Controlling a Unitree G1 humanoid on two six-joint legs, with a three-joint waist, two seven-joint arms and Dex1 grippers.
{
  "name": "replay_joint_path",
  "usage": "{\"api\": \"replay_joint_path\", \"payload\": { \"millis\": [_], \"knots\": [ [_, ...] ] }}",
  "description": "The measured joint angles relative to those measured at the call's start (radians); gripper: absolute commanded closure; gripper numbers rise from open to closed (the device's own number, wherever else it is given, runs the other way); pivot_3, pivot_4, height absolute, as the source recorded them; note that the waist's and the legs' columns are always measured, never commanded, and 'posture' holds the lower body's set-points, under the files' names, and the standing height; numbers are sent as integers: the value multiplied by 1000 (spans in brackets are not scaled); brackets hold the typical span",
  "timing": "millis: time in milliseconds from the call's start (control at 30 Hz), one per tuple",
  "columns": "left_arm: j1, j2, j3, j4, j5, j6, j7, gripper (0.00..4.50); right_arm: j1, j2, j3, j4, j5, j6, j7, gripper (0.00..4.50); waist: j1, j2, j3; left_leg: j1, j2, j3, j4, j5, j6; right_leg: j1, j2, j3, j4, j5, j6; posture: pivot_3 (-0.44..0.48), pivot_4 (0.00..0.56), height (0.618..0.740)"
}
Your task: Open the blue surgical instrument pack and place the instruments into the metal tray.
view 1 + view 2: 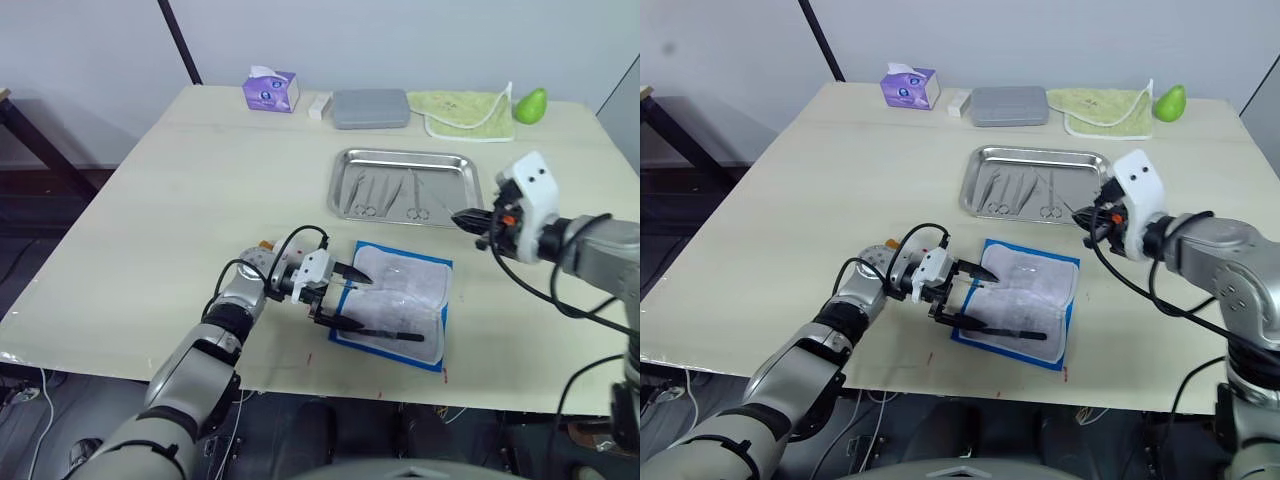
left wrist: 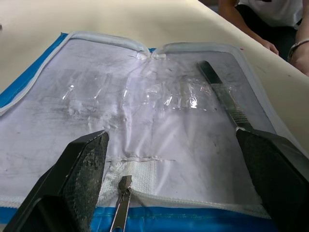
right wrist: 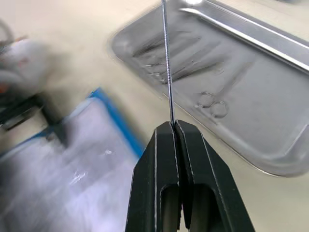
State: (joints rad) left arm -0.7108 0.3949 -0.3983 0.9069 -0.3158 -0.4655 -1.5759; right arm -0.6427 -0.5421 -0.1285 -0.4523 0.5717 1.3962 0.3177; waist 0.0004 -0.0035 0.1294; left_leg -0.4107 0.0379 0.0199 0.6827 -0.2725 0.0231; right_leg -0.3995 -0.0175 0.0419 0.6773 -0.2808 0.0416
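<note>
The blue surgical instrument pack (image 1: 405,285) lies unfolded near the table's front edge, its pale lining facing up. A dark slim instrument (image 1: 392,335) rests on the lining along the near edge, and the metal pull of the pack's zipper pokes out at the blue border. My left gripper (image 1: 352,300) hovers open over the pack's left side with nothing between its fingers. My right gripper (image 3: 174,125) is shut on a thin silver instrument (image 3: 167,63), held just off the front right corner of the metal tray (image 1: 452,160). Several ring-handled instruments (image 1: 365,198) lie in the tray.
Along the far edge stand a purple tissue box (image 1: 270,90), a small white block (image 1: 320,105), a grey case (image 1: 370,108), a green cloth (image 1: 465,112) and a green pear (image 1: 530,103). A person's arm (image 2: 251,24) rests beyond the table.
</note>
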Motion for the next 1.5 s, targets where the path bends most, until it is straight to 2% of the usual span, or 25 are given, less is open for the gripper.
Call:
{"api": "replay_joint_path", "payload": {
  "millis": [167,333,467,700,833,1467,1500],
  "knots": [
    [6,-5,8,-13,2,0,0,0,-70,219,-17,146,-94,38,-171,4477,7,1,0,-3,0,0,0,0,0,-3,0,-1,1,0,0,0,150,736],
    [16,0,16,-26,2,1,0,0,-121,338,-67,307,-189,-43,-291,4477,4,2,0,-3,0,1,0,0,0,-4,0,0,1,0,0,0,150,736],
    [23,6,21,-33,2,2,0,0,-139,367,-88,407,-237,-126,-331,4477,-4,3,0,-3,0,1,0,0,0,-4,0,0,1,0,0,0,150,736],
    [22,-10,42,-21,19,2,-1,0,-230,441,-119,741,-290,-363,-372,4477,-11,5,0,-2,-1,2,0,0,0,-4,0,1,3,0,0,0,150,736],
    [21,-16,53,-14,27,1,-1,0,-257,466,-123,852,-298,-455,-390,4477,-9,6,0,-2,-1,2,0,0,0,-4,0,1,3,0,0,0,150,736],
    [28,-15,82,-10,46,-5,-1,0,-282,449,-125,1030,-315,-582,-399,4477,-10,8,0,1,0,6,-1,0,0,-4,2,7,4,0,0,0,150,736],
    [29,-14,82,-10,47,-5,-1,0,-282,447,-125,1036,-315,-588,-395,4068,-10,8,0,2,0,8,-1,0,0,-4,2,8,4,1,0,0,150,736]
  ]
}}
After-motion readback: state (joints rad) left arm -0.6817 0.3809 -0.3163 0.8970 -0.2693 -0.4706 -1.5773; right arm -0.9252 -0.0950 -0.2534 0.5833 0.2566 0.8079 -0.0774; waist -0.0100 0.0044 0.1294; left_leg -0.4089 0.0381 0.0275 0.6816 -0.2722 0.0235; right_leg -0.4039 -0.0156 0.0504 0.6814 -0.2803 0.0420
